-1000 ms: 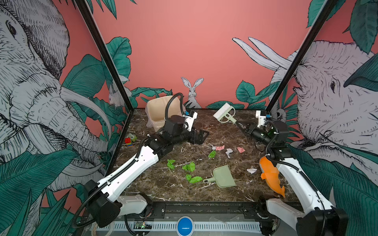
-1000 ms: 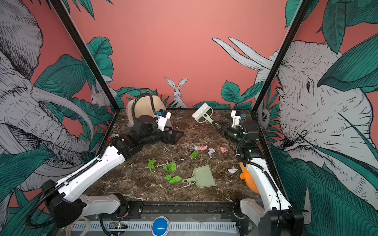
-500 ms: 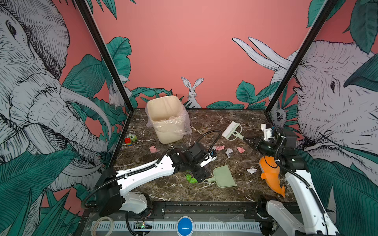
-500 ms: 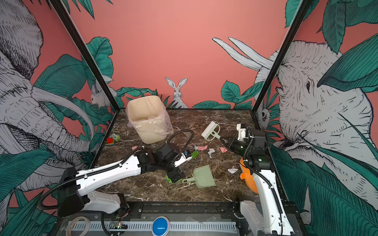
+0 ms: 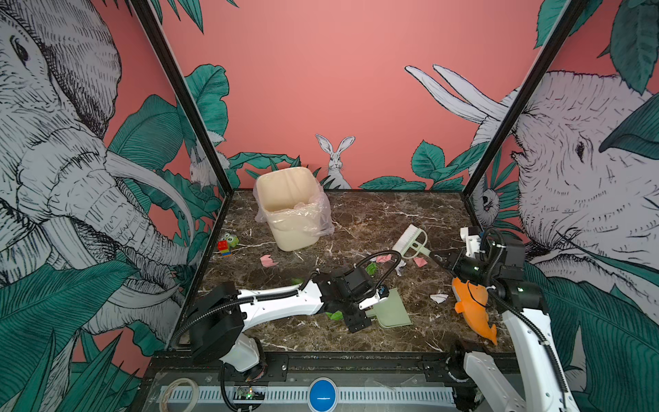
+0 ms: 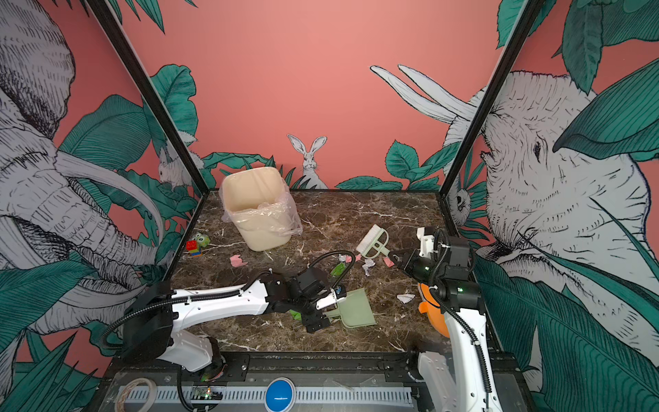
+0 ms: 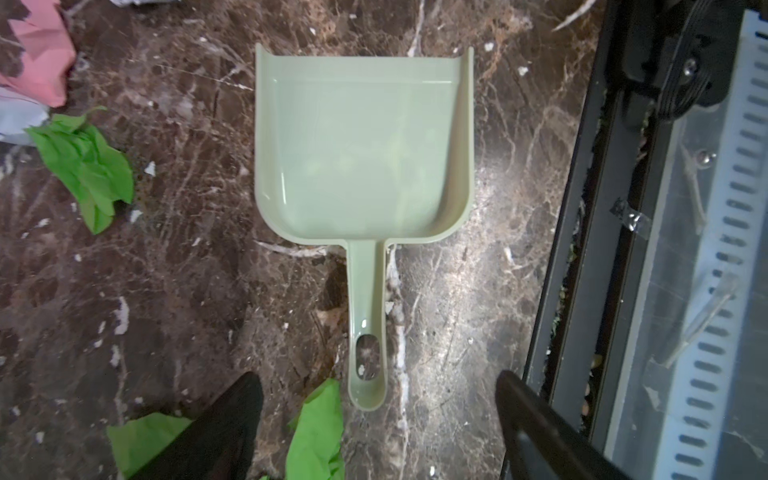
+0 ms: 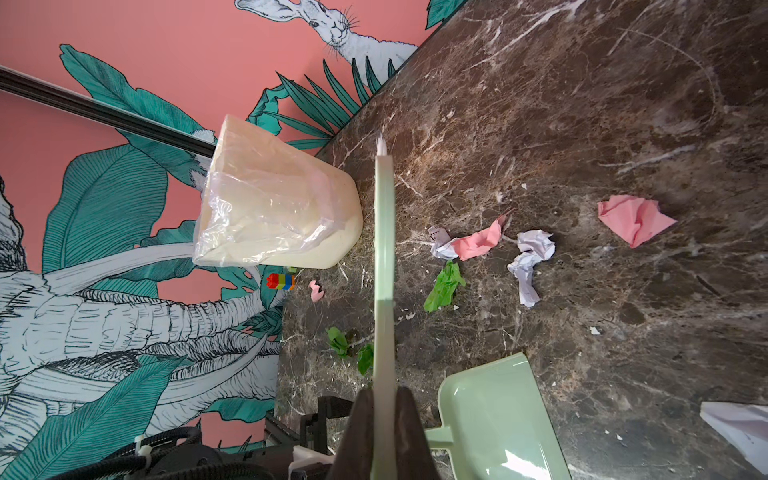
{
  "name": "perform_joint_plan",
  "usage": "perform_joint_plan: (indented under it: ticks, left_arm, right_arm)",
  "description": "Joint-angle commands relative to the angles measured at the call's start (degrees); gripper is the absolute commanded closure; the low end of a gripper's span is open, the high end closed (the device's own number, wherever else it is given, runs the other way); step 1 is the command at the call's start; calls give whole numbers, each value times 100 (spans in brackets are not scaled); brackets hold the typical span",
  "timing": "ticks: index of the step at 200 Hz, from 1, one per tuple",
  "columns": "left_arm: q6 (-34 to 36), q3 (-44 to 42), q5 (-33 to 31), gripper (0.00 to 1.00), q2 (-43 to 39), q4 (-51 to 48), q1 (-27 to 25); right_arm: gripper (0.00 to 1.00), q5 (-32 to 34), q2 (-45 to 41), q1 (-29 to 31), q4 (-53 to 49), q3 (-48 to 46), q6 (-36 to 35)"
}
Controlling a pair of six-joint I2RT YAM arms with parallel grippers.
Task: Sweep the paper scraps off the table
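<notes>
Left fingers (image 7: 216, 432) stand wide apart and hold nothing. They sit low over the dark brown marble desk (image 5: 374, 210), one on each side of the thin handle of the pale green plastic dustpan (image 7: 361, 145). Pan lies flat and empty, near the front frame. Right fingers (image 8: 409, 430) are clamped on the handle of the pale green hand brush with white bristles (image 5: 410, 240); can't tell if the bristles touch the desk.

Paper scraps (image 8: 444, 286), green, pink and white, all lie on the desk. There's a cluster mid-desk between brush and dustpan, and green bits by the left wrist. One pink bit is out by the red-and-green toy blocks (image 5: 225, 246), one white bit near the orange fish-shaped toy (image 5: 470, 303). None visible in the cream plastic bin with clear liner (image 5: 289, 210).

Risks:
- **Pinched paper:** one green scrap (image 7: 316, 432) lies just beside the handle end, between the fingers. Closing would likely pinch it along with the handle and leave a slippery grip.
- **Flat handle:** it's thin and flat on the desk, so fingers too high miss it and too low scrape the marble.
- **Uneven contact:** one finger landing first could spin the light pan.
- **Sweeping:** light scraps may flick past the pan walls or scatter toward the fish toy. The low left arm could drag the green bits.
</notes>
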Motion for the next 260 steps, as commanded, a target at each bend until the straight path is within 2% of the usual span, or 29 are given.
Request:
perform_joint_plan:
  ticks: [1, 98, 199, 260]
  left_arm:
    - [0, -244, 94, 13, 77, 480, -25]
    - [-74, -451, 57, 25, 608, 1207, 24]
    - [-116, -642, 122, 43, 716, 1192, 183]
    - [-130, -668, -29, 46, 624, 1254, 188]
  right_arm:
    - [100, -98, -72, -44, 48, 45, -147]
    - [100, -108, 70, -84, 69, 211, -151]
    - [100, -110, 128, -89, -13, 388, -182]
    - [100, -115, 80, -90, 14, 371, -128]
